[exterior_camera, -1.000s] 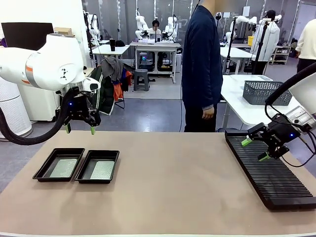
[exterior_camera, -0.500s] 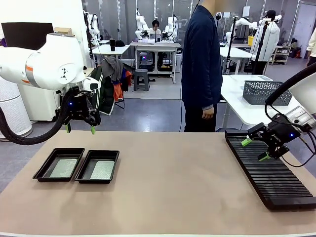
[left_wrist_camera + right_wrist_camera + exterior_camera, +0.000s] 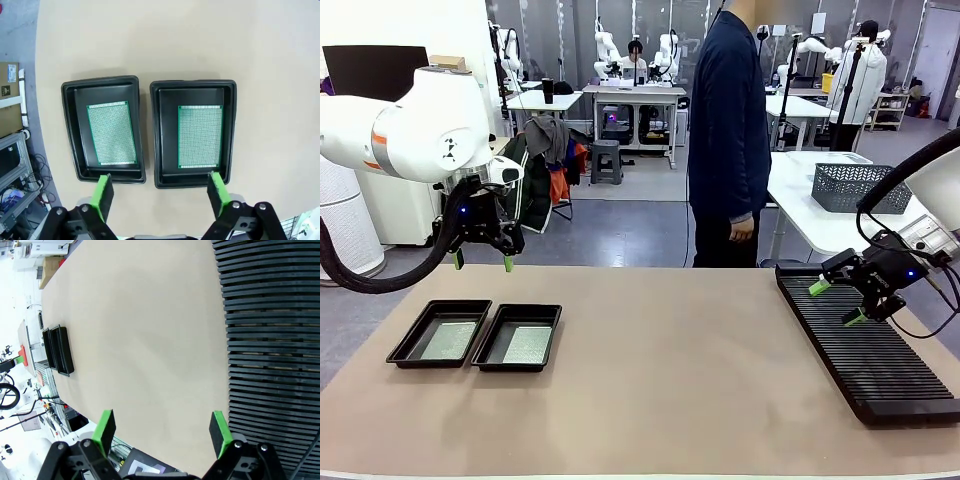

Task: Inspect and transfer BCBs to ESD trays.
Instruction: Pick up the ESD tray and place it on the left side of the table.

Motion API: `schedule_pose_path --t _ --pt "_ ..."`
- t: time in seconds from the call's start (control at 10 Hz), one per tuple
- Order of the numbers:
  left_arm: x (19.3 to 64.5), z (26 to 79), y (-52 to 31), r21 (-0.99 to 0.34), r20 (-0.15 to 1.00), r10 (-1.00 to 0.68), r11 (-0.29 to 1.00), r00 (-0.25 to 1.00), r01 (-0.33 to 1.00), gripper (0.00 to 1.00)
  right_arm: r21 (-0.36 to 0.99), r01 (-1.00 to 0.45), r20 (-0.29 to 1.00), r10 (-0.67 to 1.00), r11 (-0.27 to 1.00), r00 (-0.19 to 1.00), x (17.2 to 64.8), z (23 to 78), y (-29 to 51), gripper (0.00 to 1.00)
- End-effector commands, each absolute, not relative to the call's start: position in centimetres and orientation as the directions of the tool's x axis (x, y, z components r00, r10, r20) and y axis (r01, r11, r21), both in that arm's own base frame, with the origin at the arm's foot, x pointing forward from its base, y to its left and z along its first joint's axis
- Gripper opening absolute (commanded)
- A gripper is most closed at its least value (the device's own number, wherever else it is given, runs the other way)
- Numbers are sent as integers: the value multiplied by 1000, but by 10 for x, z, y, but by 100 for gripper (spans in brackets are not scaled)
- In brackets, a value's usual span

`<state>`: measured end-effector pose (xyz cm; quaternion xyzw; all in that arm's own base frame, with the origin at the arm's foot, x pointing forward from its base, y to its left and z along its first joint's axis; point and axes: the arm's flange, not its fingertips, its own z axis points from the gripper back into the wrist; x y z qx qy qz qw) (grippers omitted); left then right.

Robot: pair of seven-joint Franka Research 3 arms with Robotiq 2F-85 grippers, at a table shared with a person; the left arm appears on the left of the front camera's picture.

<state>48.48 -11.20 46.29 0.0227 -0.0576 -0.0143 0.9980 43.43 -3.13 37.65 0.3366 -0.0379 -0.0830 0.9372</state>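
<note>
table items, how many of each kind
ESD trays: 2
BCBs: 2, one lying in each tray
slotted rack: 1
Total: 5

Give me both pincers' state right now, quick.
Left pincer: open, holding nothing, above the two ESD trays, each with a BCB inside.
Right pincer: open, holding nothing, over the black slotted rack.
</note>
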Motion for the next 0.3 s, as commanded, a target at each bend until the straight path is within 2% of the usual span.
schedule_pose_path --t 0.0,0.2 --pt "484 461 -112 48 112 -30 999 993 25 100 629 150 9 -199 763 980 434 378 -30 100" --pt "484 461 -112 48 112 -30 999 993 25 100 629 150 9 -199 763 980 434 378 -30 100"
